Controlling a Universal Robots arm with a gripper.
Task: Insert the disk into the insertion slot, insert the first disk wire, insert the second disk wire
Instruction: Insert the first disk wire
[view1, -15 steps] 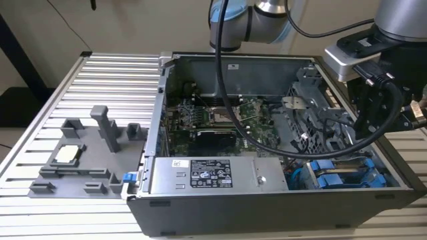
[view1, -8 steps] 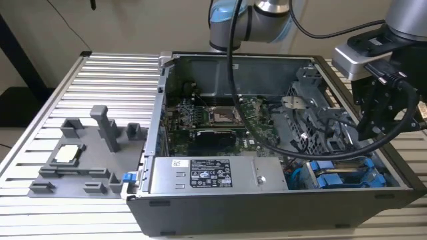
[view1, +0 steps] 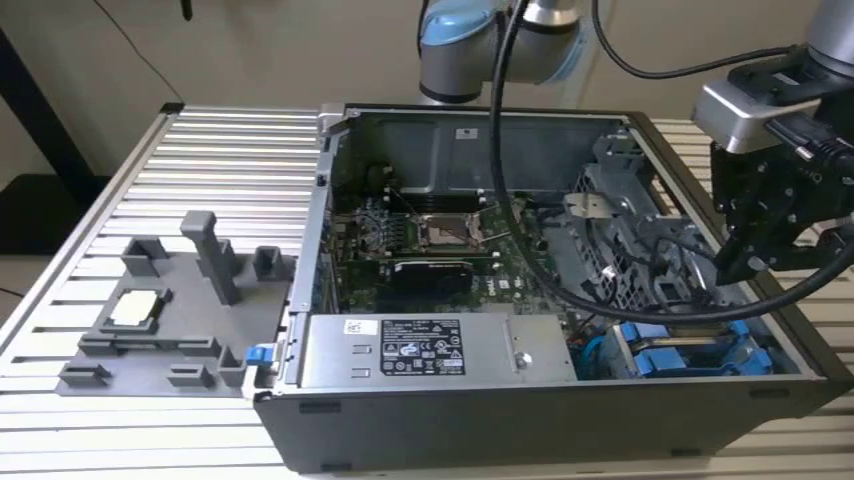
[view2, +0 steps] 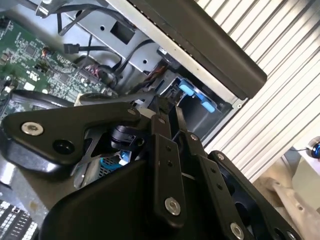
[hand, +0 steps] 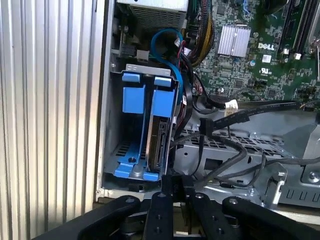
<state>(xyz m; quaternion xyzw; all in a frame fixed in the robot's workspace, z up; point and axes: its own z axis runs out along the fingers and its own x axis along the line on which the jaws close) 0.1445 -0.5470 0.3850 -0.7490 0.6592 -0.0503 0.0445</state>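
Observation:
The disk (hand: 159, 142), silver-grey in its blue frame (hand: 163, 100), stands on edge inside the insertion slot (hand: 119, 150) of the grey drive cage, beside a second blue frame (hand: 133, 95). In the exterior view the blue frames (view1: 681, 352) sit at the case's front corner on the exterior view's right. My gripper (view1: 747, 268) hangs above that corner over the case's side wall, fingers nearly shut, most likely with something thin between them. In the first wrist view my gripper (hand: 173, 181) is just short of the disk's end. Black wires, one with a black plug (hand: 202, 125), lie loose next to the cage.
A blue cable (hand: 170, 45) loops behind the cage toward the green motherboard (view1: 427, 235). The grey power-supply box (view1: 427, 350) fills the case's front. A grey fixture tray (view1: 174, 300) sits on the ribbed table (view1: 227, 160) at the exterior view's left. Thick black cable (view1: 627, 305) drapes over the case.

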